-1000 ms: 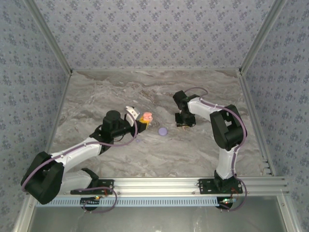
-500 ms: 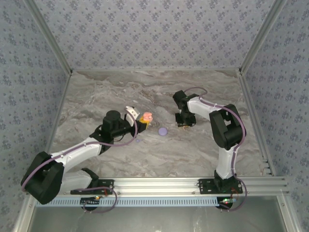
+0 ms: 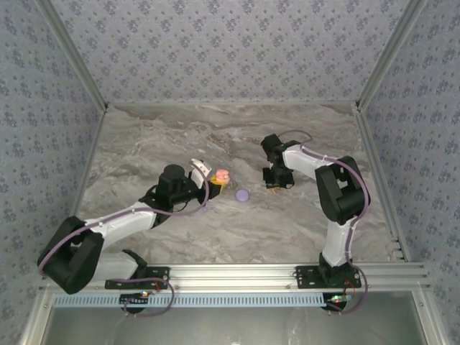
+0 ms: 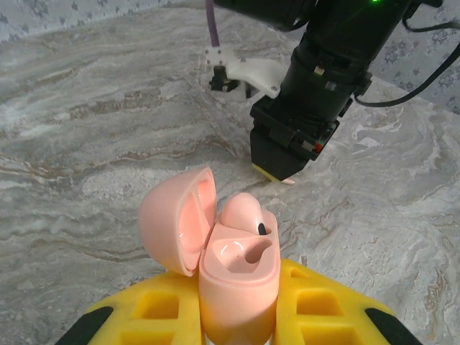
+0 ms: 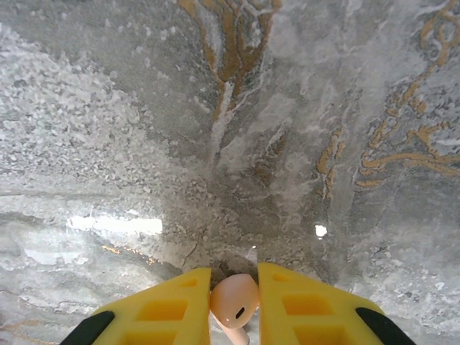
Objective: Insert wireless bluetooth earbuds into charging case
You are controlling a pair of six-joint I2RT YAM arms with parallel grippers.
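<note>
My left gripper [image 4: 237, 320] is shut on the pale pink charging case [image 4: 238, 277], which stands upright between its yellow fingers [image 4: 154, 309]. The case's lid [image 4: 176, 219] is swung open to the left. One pink earbud [image 4: 241, 212] sits in the far socket; the near socket is empty. From above, the case [image 3: 221, 175] is left of centre. My right gripper [image 5: 234, 305] points down at the table and is shut on a second pink earbud [image 5: 234, 298], whose stem points toward the camera. In the top view this gripper [image 3: 274, 185] is right of the case.
A lavender round disc [image 3: 243, 195] lies on the marble table [image 3: 287, 230] between the two grippers. Patterned walls [image 3: 230, 50] and aluminium posts close in the workspace. The right arm's wrist [image 4: 316, 79] looms just beyond the case in the left wrist view.
The right gripper's jaws have closed in on the earbud on the table. The left arm has shifted the case slightly to the right.
</note>
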